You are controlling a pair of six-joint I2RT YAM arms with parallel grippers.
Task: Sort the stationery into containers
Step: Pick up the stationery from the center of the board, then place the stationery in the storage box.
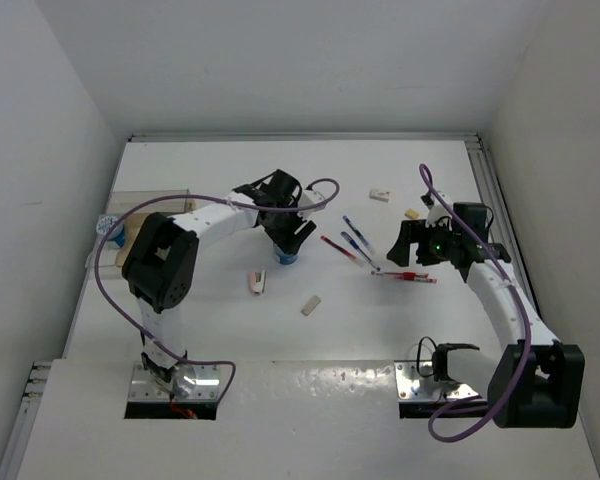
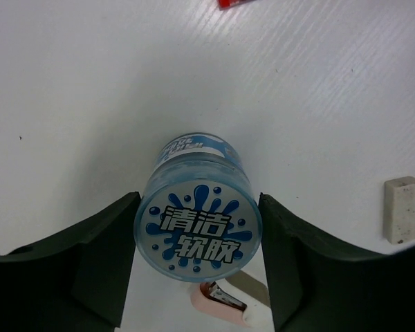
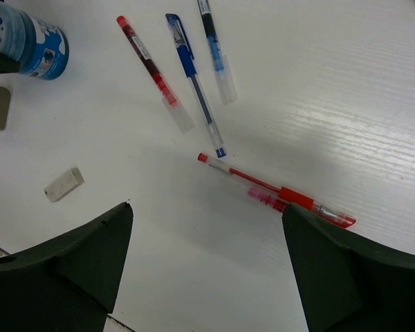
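White table (image 1: 280, 420) fills the top view, with a clear box (image 1: 150, 203) at its far left edge and a blue-white jar by the box (image 1: 108, 228) just beside it, though whether that one sits inside cannot be told. The left gripper (image 1: 286, 243) reaches to the middle of the table and sits over a second blue-white jar (image 1: 285, 258). Near it lie a pink-white piece (image 1: 256, 282) and a beige eraser (image 1: 311, 305). Two more erasers (image 1: 381, 194) rest toward the back. Three pens (image 1: 352, 240) lie in a slanted group between the arms, and two red pens lie side by side just below the right gripper (image 1: 420, 247).

From the left wrist, the jar (image 2: 197, 232) stands on the table with its printed cap facing the camera. The dark fingers (image 2: 104, 256) press against it on either side, pinching it. The pink-white piece (image 2: 225, 301) shows beneath the jar, the eraser (image 2: 402, 209) lies off to the right, and a red pen tip (image 2: 235, 3) shows at the top edge.

From the right wrist, the right gripper (image 3: 207, 207) hangs above the table with its fingers (image 3: 62, 263) spread wide and nothing between them. The two red pens lie just ahead of them. Beyond these lie a red pen (image 3: 154, 72) and two blue pens (image 3: 194, 83) side by side, apart from each other. The eraser (image 3: 63, 184) lies to the left, and the jar (image 3: 38, 41) stands in the top left corner.
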